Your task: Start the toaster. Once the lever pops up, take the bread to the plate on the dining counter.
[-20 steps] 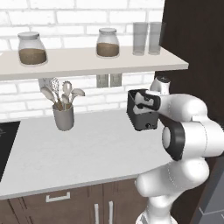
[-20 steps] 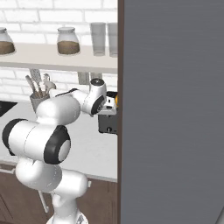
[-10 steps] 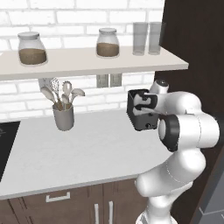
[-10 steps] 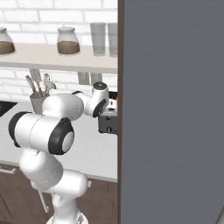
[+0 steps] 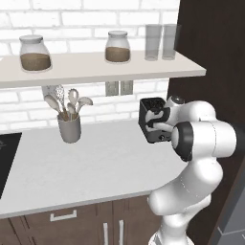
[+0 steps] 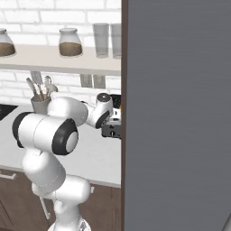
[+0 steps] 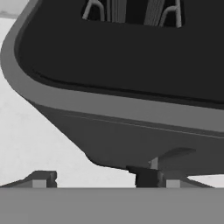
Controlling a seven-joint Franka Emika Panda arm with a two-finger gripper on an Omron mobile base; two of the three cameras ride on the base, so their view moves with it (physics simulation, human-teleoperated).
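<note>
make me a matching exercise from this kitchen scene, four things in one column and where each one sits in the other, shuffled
Things:
1. black boxy two-slot toaster
2. grey cup of pale utensils
3. pair of clear drinking glasses
4. glass jar of brown grains with a pale lid

Places:
A. left end of the wall shelf
B. right end of the wall shelf
C. on the worktop, right beside the robot's arm
D. on the worktop by the brick wall, below the shelf

Pairs: 1-C, 2-D, 3-B, 4-A
</note>
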